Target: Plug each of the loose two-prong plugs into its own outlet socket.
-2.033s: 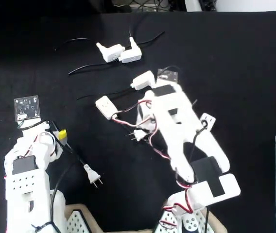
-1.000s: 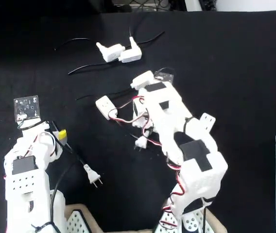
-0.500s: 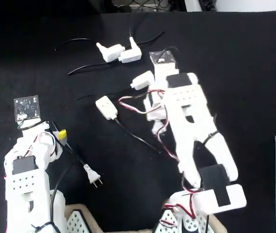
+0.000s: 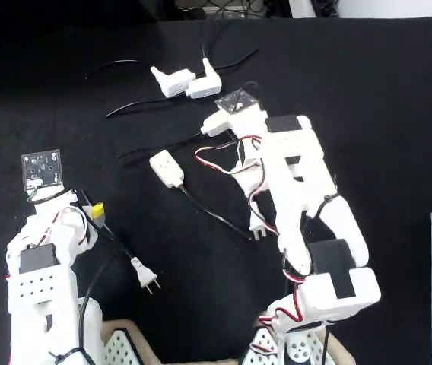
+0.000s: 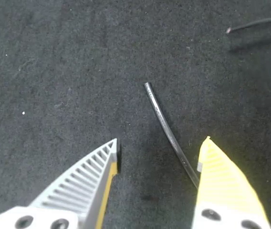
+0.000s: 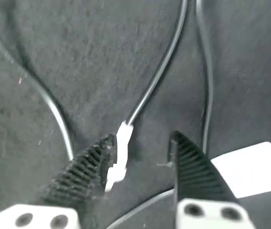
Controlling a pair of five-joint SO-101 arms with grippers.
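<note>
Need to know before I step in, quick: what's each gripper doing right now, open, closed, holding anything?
Left gripper: open, holding nothing.
Right gripper: open; a white cable end sits in the gap beside one jaw, not clamped.

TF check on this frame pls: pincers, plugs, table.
1. Left pincer is open over a black cable. True.
2. Right pincer is shut on an outlet. False: it is open, and the outlet lies beside it.
3. A plug lies loose on the table, in no socket. True.
4. The table is white. False: it is black.
</note>
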